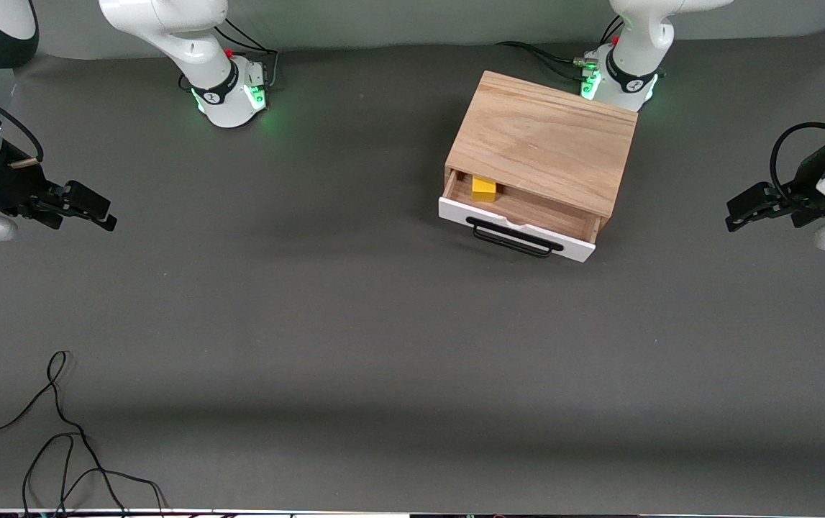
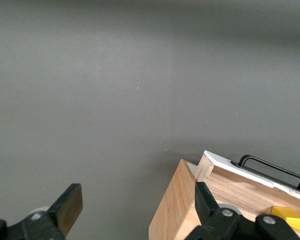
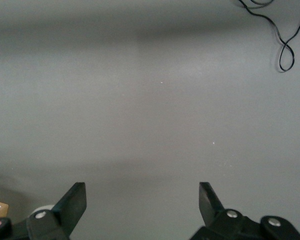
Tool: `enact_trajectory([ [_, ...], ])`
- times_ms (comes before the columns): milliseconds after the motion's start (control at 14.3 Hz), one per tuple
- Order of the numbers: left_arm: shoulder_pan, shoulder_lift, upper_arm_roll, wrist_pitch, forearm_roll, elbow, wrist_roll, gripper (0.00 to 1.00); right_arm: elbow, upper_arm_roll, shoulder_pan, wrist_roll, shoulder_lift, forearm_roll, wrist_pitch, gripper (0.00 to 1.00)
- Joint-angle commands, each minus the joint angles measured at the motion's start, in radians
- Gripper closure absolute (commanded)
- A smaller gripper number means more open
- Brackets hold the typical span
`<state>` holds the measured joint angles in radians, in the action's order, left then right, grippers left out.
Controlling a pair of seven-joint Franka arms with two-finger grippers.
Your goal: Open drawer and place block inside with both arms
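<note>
The light oak box (image 1: 545, 140) stands near the left arm's base. Its drawer (image 1: 520, 216) is pulled open, with white front panel and black bar handle (image 1: 514, 237). The yellow block (image 1: 484, 189) lies inside the drawer, at the end toward the right arm. My left gripper (image 1: 732, 219) is open and empty, up in the air at the left arm's end of the table, apart from the box. Its wrist view (image 2: 137, 200) shows the box (image 2: 175, 210), the handle (image 2: 275, 167) and the block (image 2: 289, 220). My right gripper (image 1: 106, 216) is open and empty at the right arm's end; its wrist view (image 3: 140, 197) shows bare mat.
A loose black cable (image 1: 60, 439) lies on the grey mat at the near corner toward the right arm's end; it also shows in the right wrist view (image 3: 285, 45). Both green-lit bases (image 1: 232, 97) stand along the table's top edge.
</note>
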<state>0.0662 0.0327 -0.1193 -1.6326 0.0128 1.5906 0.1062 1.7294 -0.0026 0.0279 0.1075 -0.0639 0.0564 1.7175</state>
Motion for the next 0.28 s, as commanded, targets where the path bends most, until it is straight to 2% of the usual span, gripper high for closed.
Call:
enact_trajectory([
  [0, -0.005, -0.020, 0.006, 0.000, -0.010, 0.016, -0.016, 0.00, -0.074, 0.012, -0.022, -0.101, 0.024, -0.006, -0.102, 0.00],
  [210, -0.005, -0.020, 0.007, 0.000, -0.010, 0.016, -0.016, 0.00, -0.083, 0.012, -0.043, -0.117, 0.036, -0.016, -0.122, 0.00],
])
